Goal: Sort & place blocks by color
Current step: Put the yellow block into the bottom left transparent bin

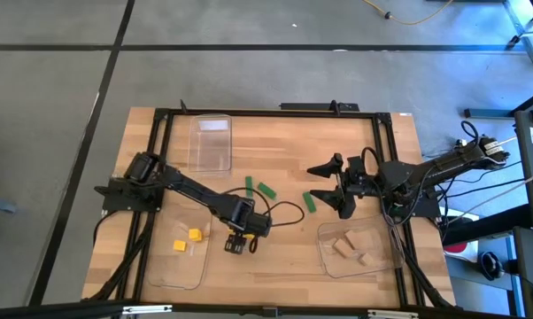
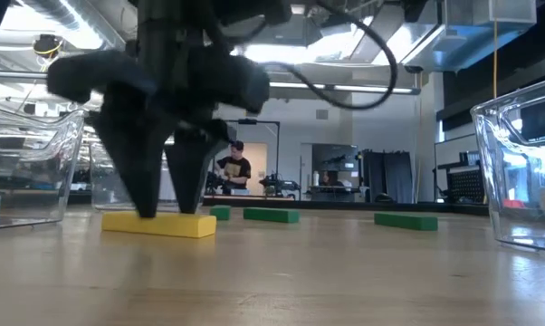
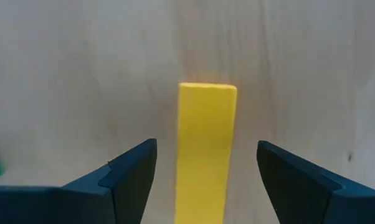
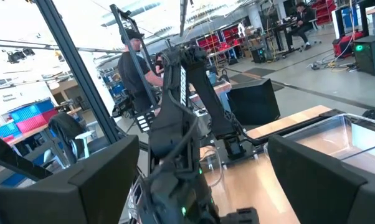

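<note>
Left wrist view shows a yellow bar (image 3: 205, 149), a flat, smooth-painted wooden strip with square ends, lying on the pale worktop (image 3: 81, 74) between the two dark fingers (image 3: 128, 177) of the left tool (image 3: 206, 180), which stand wide apart and clear of its sides. In the low view the same bar (image 2: 158, 224) rests flat under that tool (image 2: 168, 204). From above, two more yellow pieces (image 1: 187, 239) sit in the near-left clear tray (image 1: 160, 270), about three tan blocks (image 1: 348, 248) lie in the near-right tray (image 1: 382, 266), and three green bars (image 1: 265, 189) lie loose mid-worktop. The right tool (image 1: 318, 183) hangs wide open and empty beside one green bar (image 1: 309, 203). An empty-looking tray (image 1: 211, 142) stands at the far side.
</note>
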{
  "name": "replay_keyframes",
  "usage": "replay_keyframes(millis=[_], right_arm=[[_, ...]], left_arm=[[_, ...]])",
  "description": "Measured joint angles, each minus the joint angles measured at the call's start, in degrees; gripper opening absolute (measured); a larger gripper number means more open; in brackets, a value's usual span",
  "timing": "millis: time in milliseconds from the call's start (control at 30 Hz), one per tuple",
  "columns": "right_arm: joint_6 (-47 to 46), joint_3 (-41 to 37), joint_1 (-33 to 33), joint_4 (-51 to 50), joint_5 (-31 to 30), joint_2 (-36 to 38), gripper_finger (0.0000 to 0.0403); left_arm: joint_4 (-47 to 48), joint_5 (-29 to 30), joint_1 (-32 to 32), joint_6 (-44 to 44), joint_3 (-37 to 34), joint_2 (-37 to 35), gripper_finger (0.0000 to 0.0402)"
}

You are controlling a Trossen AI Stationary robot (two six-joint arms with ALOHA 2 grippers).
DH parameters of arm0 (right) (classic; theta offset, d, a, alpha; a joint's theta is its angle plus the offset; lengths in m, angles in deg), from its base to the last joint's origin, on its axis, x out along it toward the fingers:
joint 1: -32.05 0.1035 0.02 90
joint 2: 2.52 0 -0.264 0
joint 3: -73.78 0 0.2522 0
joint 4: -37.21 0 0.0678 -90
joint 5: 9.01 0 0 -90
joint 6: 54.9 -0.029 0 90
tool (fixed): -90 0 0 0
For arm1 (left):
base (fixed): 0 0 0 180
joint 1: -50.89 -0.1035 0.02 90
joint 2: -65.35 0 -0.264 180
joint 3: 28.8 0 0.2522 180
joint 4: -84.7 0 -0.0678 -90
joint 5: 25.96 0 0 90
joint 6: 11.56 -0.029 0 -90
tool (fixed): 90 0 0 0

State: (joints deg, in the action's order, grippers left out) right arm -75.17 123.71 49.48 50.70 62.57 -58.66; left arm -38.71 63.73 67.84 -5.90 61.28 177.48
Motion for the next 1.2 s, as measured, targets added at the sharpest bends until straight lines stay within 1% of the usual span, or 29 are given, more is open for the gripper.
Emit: replay_keyframes(millis=[133, 333, 433, 533, 667, 700, 767, 867, 1000, 1100, 1200], right_arm=[[0.0, 0.0, 0.0, 0.0, 0.0, 0.0, 0.0357], [0.0, 0.0, 0.0, 0.0, 0.0, 0.0, 0.0357], [0.0, 0.0, 0.0, 0.1, 0.0, 0.0, 0.0357], [0.6, 0.0, 0.0, 0.1, 0.0, 0.0, 0.0357], [1.2, 0.0, 0.0, 0.1, 0.0, 0.0, 0.0357], [1.2, 0.0, 0.0, 0.1, 0.0, 0.0, 0.0357], [1.2, 0.0, 0.0, 0.1, 0.0, 0.0, 0.0357], [1.2, 0.0, 0.0, 0.2, 0.0, 0.0, 0.0357], [1.3, 0.0, 0.0, 0.1, -0.2, 0.0, 0.0357], [1.2, 0.0, 0.0, -0.5, -0.2, 0.0, 0.0357], [0.7, 0.0, 0.0, -0.8, -0.1, -0.1, 0.0357]], left_arm=[[0.1, 0.4, 0.6, -1.6, 0.0, 2.0, 0.0266], [0.3, 1.9, 0.9, -1.7, 0.2, 3.1, 0.0265], [0.2, 2.0, 0.9, -1.8, 0.2, 3.2, 0.0254], [0.2, 2.1, 0.8, -1.9, 0.2, 3.3, 0.0216], [0.2, 1.8, 0.6, -3.1, 0.0, 2.7, 0.0129], [0.2, 1.9, 0.4, -3.2, -0.1, 2.2, 0.0112], [0.0, 2.5, -0.6, -3.4, -0.2, 0.9, 0.0111], [0.8, 3.0, -3.0, -3.2, -0.4, -4.0, 0.0111], [-1.5, 3.0, -5.9, -2.1, -1.4, -13.4, 0.0111], [-8.3, 3.4, -7.9, 0.1, -4.9, -22.3, 0.0111], [-19.3, 5.0, -8.7, 4.4, -11.1, -32.1, 0.0111]])
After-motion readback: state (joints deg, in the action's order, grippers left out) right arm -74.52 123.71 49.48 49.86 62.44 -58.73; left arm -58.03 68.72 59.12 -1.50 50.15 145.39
